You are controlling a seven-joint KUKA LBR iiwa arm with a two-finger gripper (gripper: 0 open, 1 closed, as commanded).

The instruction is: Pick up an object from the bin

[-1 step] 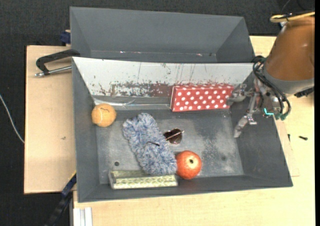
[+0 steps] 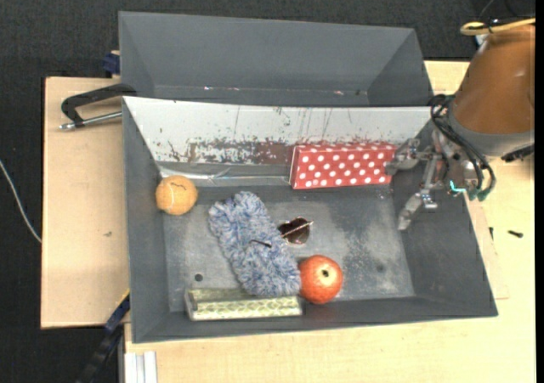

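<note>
Holding everything is the grey metal bin, and the robot's arm comes in over its right edge. The tool hangs above the right part of the bin floor, just beside the right end of the red white-dotted box. Nothing shows in its grasp, and I cannot tell whether it is released or clenched.

The box is the largest loose thing and lies along the far wall. Next is the fluffy blue-grey cloth, slanting across the middle of the floor. A flat pale bar lies along the near edge, its right end just beside the red apple. An orange ball sits by the left wall. A pair of dark brown sunglasses lies just beside the cloth's right edge.

The step in hand looks like settling on a target and lining up above it. The box is nearest, but with its back against the wall a grip across it would likely be cramped. The apple has bare floor to its right and far side, so it seems the easier pick. Either way, the tool should be centred over the thing before lowering, come straight down, and stay clear of the bin's right wall.
</note>
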